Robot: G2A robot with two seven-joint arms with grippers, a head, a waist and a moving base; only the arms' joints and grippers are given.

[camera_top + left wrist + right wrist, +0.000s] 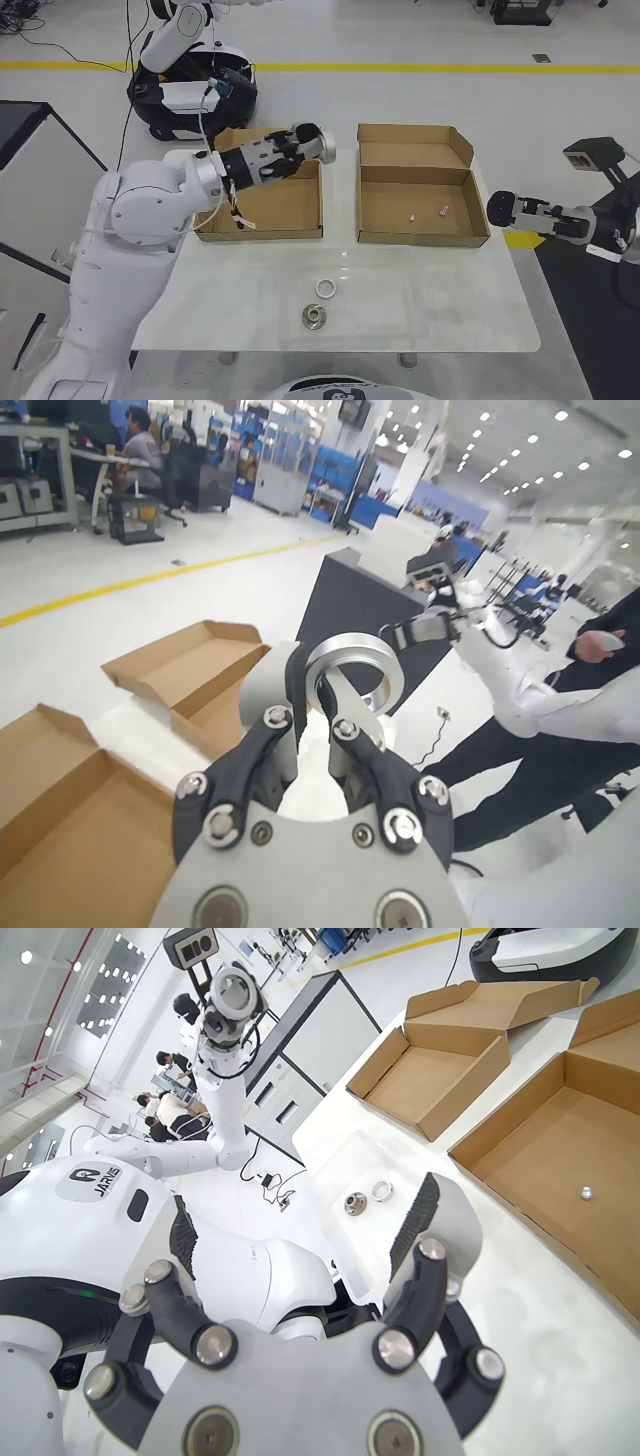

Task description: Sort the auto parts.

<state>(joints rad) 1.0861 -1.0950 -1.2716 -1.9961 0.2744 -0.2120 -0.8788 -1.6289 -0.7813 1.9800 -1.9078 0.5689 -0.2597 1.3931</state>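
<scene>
Surface (450, 300): two open cardboard boxes side by side on the far half. Left box (280, 215) has a bare floor where I can see it. Right box (400, 200) holds two small parts (411, 214) (441, 210).

Left pincer (312, 685): clamped on the wall of a big metal ring (350, 643), one finger inside the bore, one outside. In the top view the ring hangs in the air over the far right corner of the left box, not touching the cardboard.

Right pincer (300, 1228): wide open and empty, off the right edge of the surface, just beside the right box.

Not yet sorted, near the front edge of the surface: a small white ring (326, 288) and, just nearer, a flanged metal hub (315, 316). They are close together but apart.

Step in hand, my read: the big ring is picked and carried, and drop-off in the left box is pending. Roughly mid-task.

Next move calls for:
- bringing the ring down inside the left box walls, away from the right wall and the flap
- spreading the fingers enough for the inner one to free the bore
- lifting straight out so the ring doesn't snag and drag

After that, the two small parts on the near side. They sit close together, so the grasp there has to be narrow and precise.
</scene>
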